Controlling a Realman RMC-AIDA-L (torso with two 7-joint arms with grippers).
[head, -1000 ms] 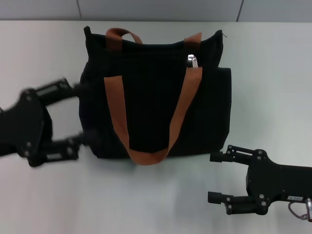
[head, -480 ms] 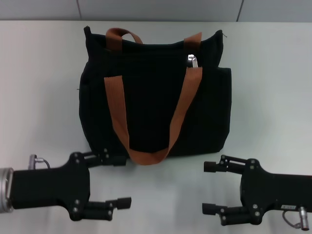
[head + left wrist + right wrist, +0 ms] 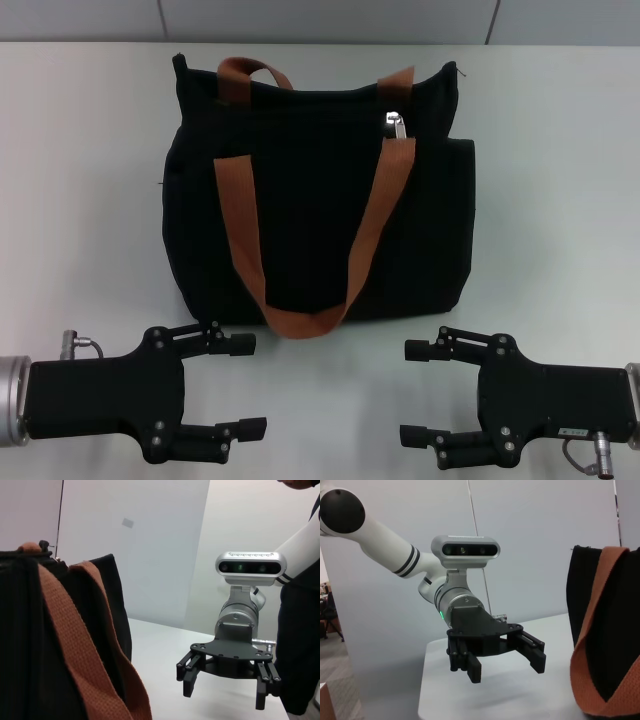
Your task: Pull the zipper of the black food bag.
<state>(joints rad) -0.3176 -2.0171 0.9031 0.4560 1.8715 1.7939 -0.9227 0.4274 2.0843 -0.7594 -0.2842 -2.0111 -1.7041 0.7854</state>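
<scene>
The black food bag (image 3: 310,200) stands upright in the middle of the white table, with its two rust-orange strap handles (image 3: 375,225) draped over it. The silver zipper pull (image 3: 396,124) sits on the bag's top edge, right of centre, beside the right strap. My left gripper (image 3: 250,385) is open and empty just in front of the bag's lower left corner, fingers pointing right. My right gripper (image 3: 409,392) is open and empty in front of the bag's lower right part, fingers pointing left. The two grippers face each other. The left wrist view shows the bag (image 3: 25,645) and the right gripper (image 3: 227,682).
The white table (image 3: 560,200) stretches bare on both sides of the bag. A grey wall runs along its far edge. The right wrist view shows the left gripper (image 3: 502,662) and the bag's side (image 3: 592,625) with a strap.
My left arm has swung from the bag's left side down to the table's front, gripper now facing right. My right gripper has shifted a little left and lower.
</scene>
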